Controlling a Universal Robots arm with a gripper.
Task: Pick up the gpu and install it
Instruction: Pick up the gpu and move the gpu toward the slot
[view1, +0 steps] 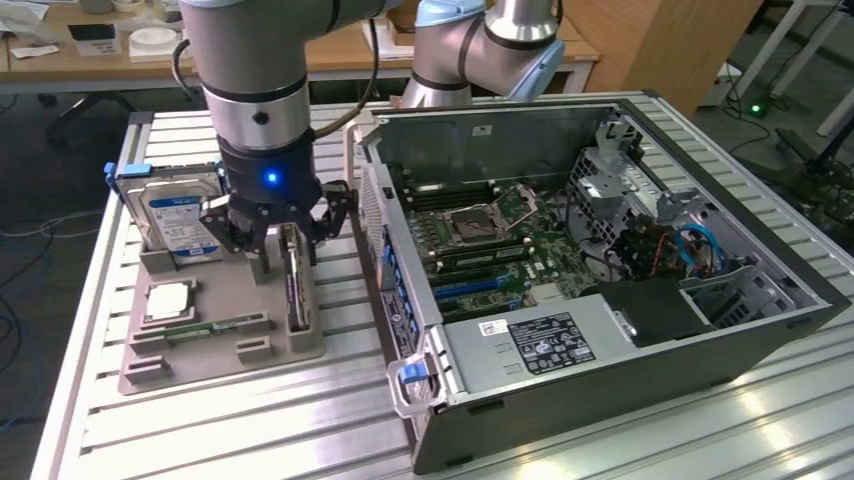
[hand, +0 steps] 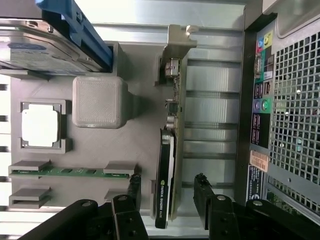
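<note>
The gpu (view1: 296, 292) stands on its long edge in a slot of the grey holder tray (view1: 200, 362), just left of the open computer case in the exterior view. In the wrist view the gpu (hand: 167, 165) is a thin dark card with a pale metal bracket (hand: 176, 45) at its far end. My gripper (view1: 291, 243) hangs straight over the card. It is open, with one dark finger (hand: 134, 189) on each side of the card's near end and a gap between each finger and the card. Nothing is held.
The tray also carries a blue-labelled hard drive (view1: 180, 215), a square CPU (view1: 170, 300) and a green memory stick (view1: 220, 327). The open computer case (view1: 601, 270) lies close on the exterior view's right, motherboard exposed. A second arm (view1: 467, 50) stands behind the case.
</note>
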